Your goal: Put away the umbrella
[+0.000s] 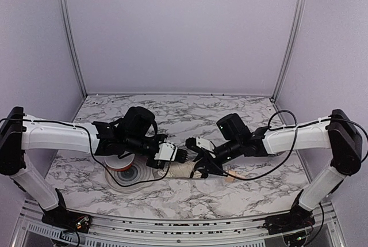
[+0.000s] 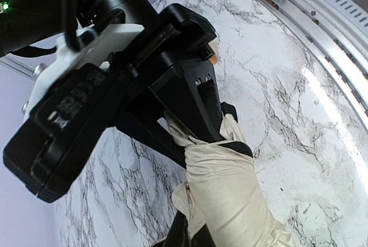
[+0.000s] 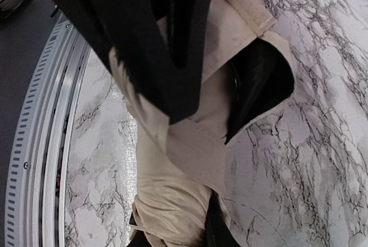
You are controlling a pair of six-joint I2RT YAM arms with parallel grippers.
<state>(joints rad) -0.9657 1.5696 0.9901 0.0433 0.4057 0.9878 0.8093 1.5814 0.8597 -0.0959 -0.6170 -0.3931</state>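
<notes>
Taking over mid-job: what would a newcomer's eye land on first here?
The left end effector and right end effector meet on a folded cream umbrella held above the middle of the marble table. A red-based white bowl sits under the left arm.

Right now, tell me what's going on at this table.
Both arms are working on the cream fabric folding umbrella, held collapsed above the marble table. The right gripper is clamped around its bundled canopy. The left gripper is shut, tip against the fabric; whether it pinches any is unclear. One flap gapes open, showing black lining, so it is not yet wrapped up.
</notes>
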